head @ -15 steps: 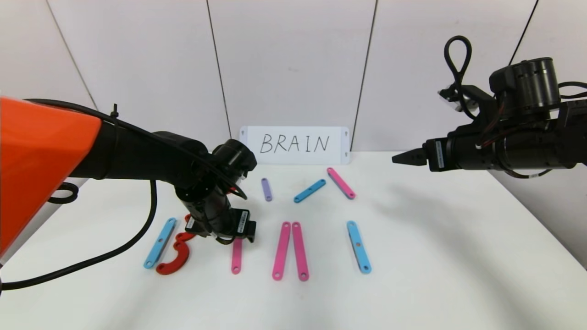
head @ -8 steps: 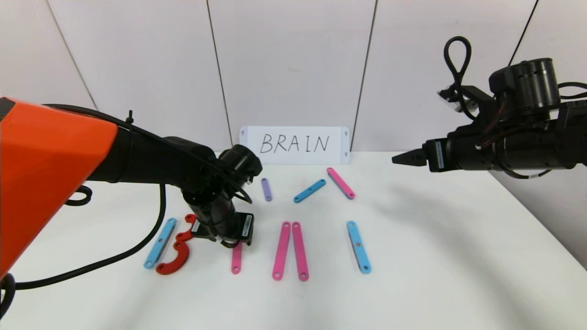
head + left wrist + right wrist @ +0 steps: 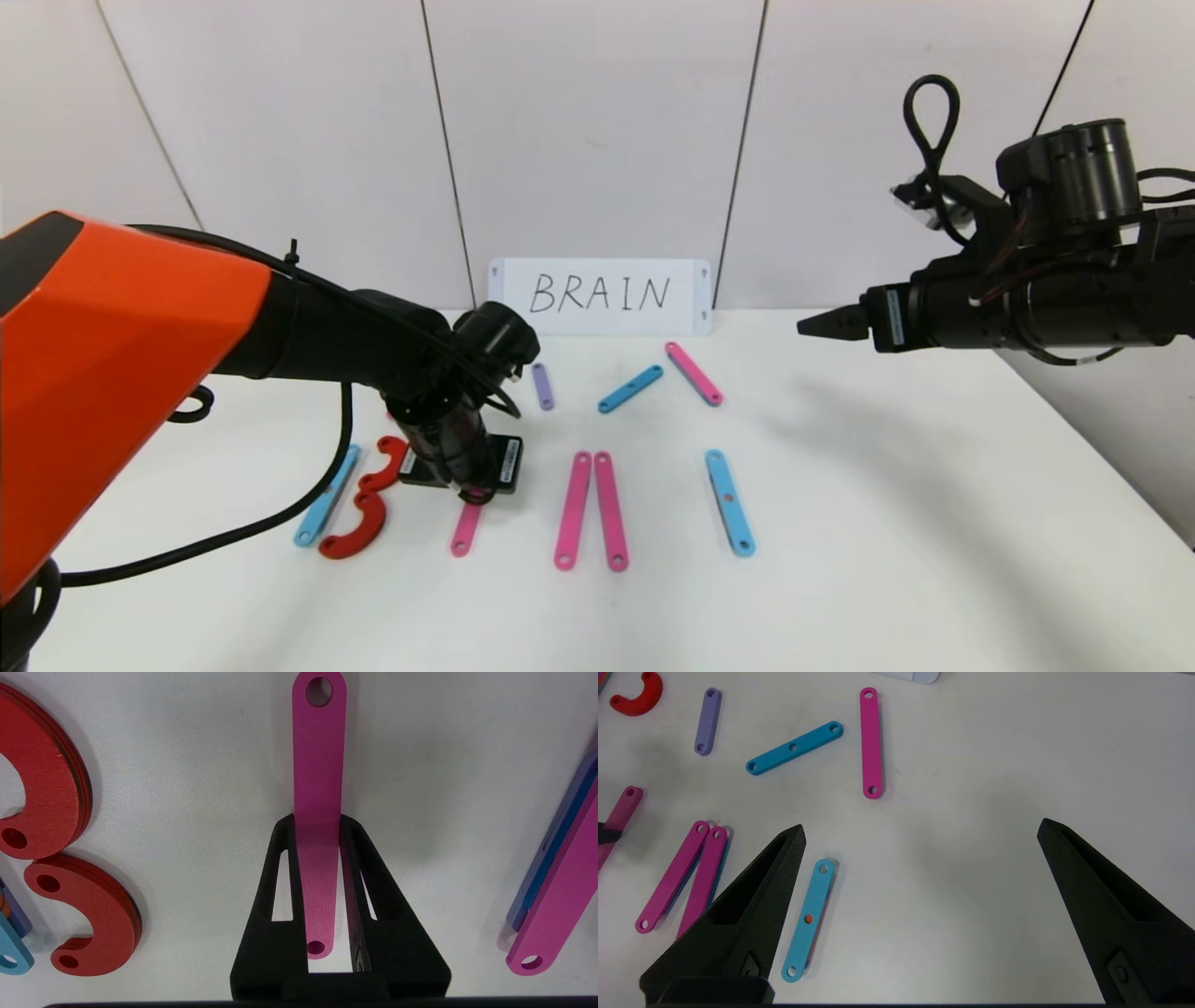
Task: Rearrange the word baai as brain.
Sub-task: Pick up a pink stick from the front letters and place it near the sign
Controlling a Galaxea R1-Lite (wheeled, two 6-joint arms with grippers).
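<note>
The word's pink strip [image 3: 319,812], light, stiff and flat, we pinch edgewise near its middle in our closed left claw [image 3: 322,826]; right claw [image 3: 920,830] hangs open.

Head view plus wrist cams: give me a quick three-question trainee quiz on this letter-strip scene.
1. True or false: the left pincer is shut on a pink strip.
2. Which is wide open above the table? A) left pincer B) right pincer
3. What word is on the white card?

Key: 1 true. 2 B. 3 BRAIN.
</note>
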